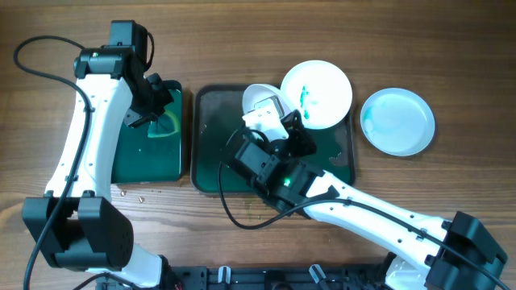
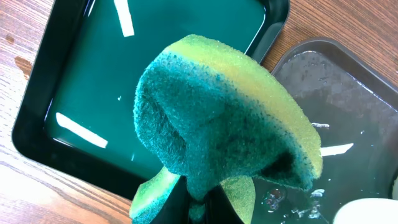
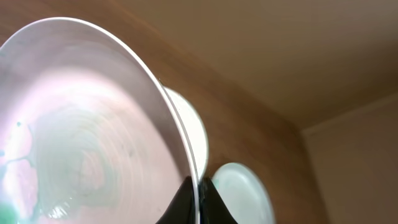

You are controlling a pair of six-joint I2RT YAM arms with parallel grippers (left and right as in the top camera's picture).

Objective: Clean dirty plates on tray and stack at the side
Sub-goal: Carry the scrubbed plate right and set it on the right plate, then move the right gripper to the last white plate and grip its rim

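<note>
**Left gripper.** The left gripper [image 1: 153, 113] is clamped narrowly on a soft yellow-green sponge [image 2: 217, 118] with a dark teal scrubbing face. The sponge bulges and folds above the fingers. In the left wrist view it hides most of the fingers, so their exact gap cannot be read. The sponge hangs over the far right corner of the smaller bright-green tray [image 1: 133, 161] with a black rim. That tray lies toward the left edge of the wooden table [image 1: 451, 48].

**Right gripper.** The right gripper [image 3: 199, 199] is closed tight on the rim of a round white shallow plate, the held plate [image 1: 258, 101]. One finger sits on each face of the rim. The held plate is tilted steeply, almost on edge, above the far half of the large dark green tray [image 1: 214, 153]. This tray has rounded corners and lies at the table's middle, just beside the bright-green tray. In the right wrist view the inner face of the held plate shows a pale teal film with faint wiping rings.

**Other plates.**
- The smeared plate [image 1: 318, 93] is a second round white plate with teal-green streaks left of its centre. It sits at the far right corner of the dark green tray, overhanging the rim, just beside the held plate.
- The side plate [image 1: 397, 121] is a third round white plate with a thin pale teal wash. It rests flat on the table, right of the dark green tray and toward the right edge, apart from the tray.
</note>
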